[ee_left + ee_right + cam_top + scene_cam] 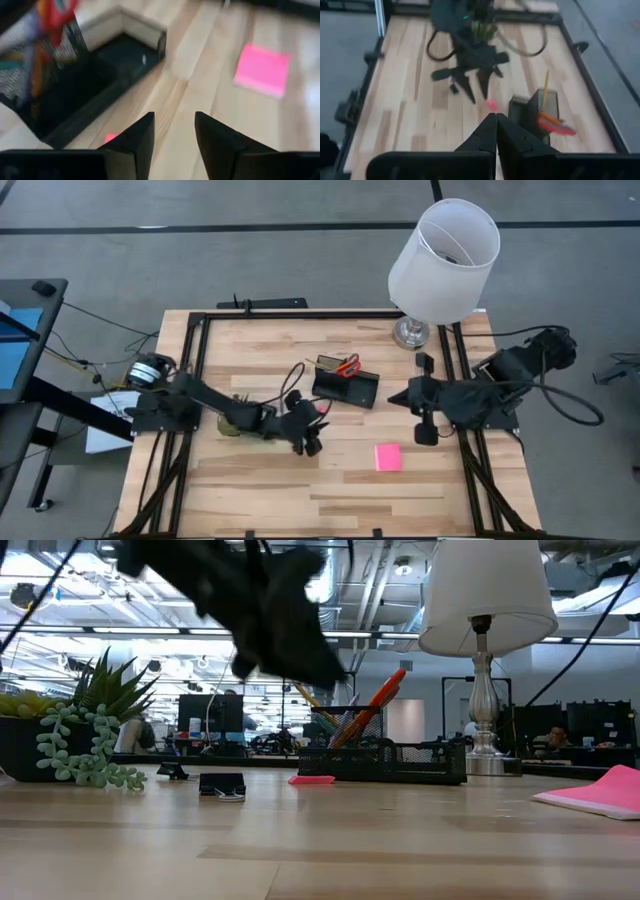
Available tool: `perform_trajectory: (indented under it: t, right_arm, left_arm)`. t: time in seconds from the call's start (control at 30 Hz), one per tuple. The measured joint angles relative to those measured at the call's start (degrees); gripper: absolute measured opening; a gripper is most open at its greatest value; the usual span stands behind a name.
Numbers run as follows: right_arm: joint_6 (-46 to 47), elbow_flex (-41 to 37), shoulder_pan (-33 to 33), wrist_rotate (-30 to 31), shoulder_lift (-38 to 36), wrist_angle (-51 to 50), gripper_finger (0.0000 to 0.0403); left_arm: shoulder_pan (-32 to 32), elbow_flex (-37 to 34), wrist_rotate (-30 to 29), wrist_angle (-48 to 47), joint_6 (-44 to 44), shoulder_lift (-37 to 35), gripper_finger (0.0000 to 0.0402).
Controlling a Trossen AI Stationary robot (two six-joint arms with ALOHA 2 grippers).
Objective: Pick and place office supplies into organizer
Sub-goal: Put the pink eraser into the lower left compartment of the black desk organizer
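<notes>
The black mesh organizer point(345, 385) stands mid-table with orange and yellow pens and red-handled scissors upright in its taller box point(350, 730). The pink sticky pad point(388, 457) lies flat near the table's right side. A tiny pink eraser point(312, 779) lies on the wood in front of the organizer. My left gripper point(174, 127) hangs open in the air point(280, 620) left of the organizer, above and short of the eraser point(111, 137). My right gripper point(496, 122) is shut and in motion to the right of the organizer point(400, 398).
A white-shaded lamp point(440, 260) stands at the far right corner. A green plant point(80, 730) sits at the left, under my left arm. Small black clips point(222, 785) lie on the wood left of the eraser. Bare wood stretches along the near edge point(300, 490).
</notes>
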Motion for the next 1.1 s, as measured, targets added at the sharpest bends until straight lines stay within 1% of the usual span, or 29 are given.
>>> perform_trajectory:
  t: [0.07, 0.1, 0.2, 0.3, 0.33, 0.4, 0.43, 0.47, 0.53, 0.57, 0.6, 0.73, 0.87, 1.03, 1.1]
  right_arm:
    - [1.06, -2.87, 1.07, -0.06, -0.69, -0.03, 0.0]
    - [1.68, -4.5, 1.6, -0.22, -0.93, 0.08, 0.0]
    - [4.27, -8.99, 3.09, -0.31, -1.03, -0.01, 0.0]
    - [6.35, -12.73, 4.71, -0.38, -1.01, -0.16, 0.0]
    - [6.58, -13.67, 5.07, -0.35, -1.01, 0.16, 0.0]
    - [6.92, -14.83, 5.37, -0.21, -0.98, 0.95, 0.0]
    - [7.34, -15.01, 5.37, 0.15, -0.98, 1.34, 0.0]
    - [7.96, -15.01, 5.34, 1.05, -1.0, 1.49, 0.0]
    - [8.46, -15.01, 5.34, 3.2, -1.01, 1.52, 0.0]
    - [8.3, -15.01, 5.32, 3.95, -1.01, 1.49, 0.0]
    - [8.24, -15.01, 5.32, 4.36, -1.03, 1.29, 0.0]
    - [8.18, -15.04, 5.21, 4.31, -1.44, 0.45, 0.0]
    - [8.11, -15.04, 5.19, 4.29, -1.56, 0.45, 0.0]
    - [8.09, -15.04, 5.19, 4.28, -1.72, 0.42, 0.0]
    - [8.08, -15.04, 5.15, 4.31, -1.81, 0.42, 0.0]
  left_arm:
    - [1.79, 0.0, 3.52, -0.86, 3.33, 1.64, 0.0146]
    - [2.42, 0.0, 4.02, -1.66, 4.77, 2.27, 0.015]
    - [3.76, -0.09, 1.66, -6.27, 5.4, 2.8, 0.0156]
    - [5.11, -0.04, -0.42, -7.39, 4.44, 2.65, 0.0154]
    - [5.64, -0.04, 0.48, -7.37, 4.47, 2.56, 0.0153]
    - [6.81, -0.02, 5.23, -6.75, 4.18, 2.56, 0.0151]
    - [7.25, -0.01, 7.16, -6.91, 3.49, 2.84, 0.0151]
    - [7.55, 0.03, 7.85, -6.76, 2.87, 3.62, 0.0151]
    - [7.65, -0.1, 7.26, -8.35, 2.71, 5.0, 0.015]
    - [7.65, -0.13, 6.76, -7.71, 2.73, 6.03, 0.015]
    - [7.66, 0.0, 6.93, -5.99, 2.77, 7.29, 0.015]
    - [7.6, 0.01, 6.77, -4.19, 4.34, 10.33, 0.015]
    - [7.56, 0.07, 4.79, -5.03, 4.54, 10.64, 0.015]
    - [7.65, -0.02, 5.22, -4.7, 9.3, 9.97, 0.015]
    - [7.87, -0.04, 5.22, -4.75, 9.85, 9.97, 0.015]
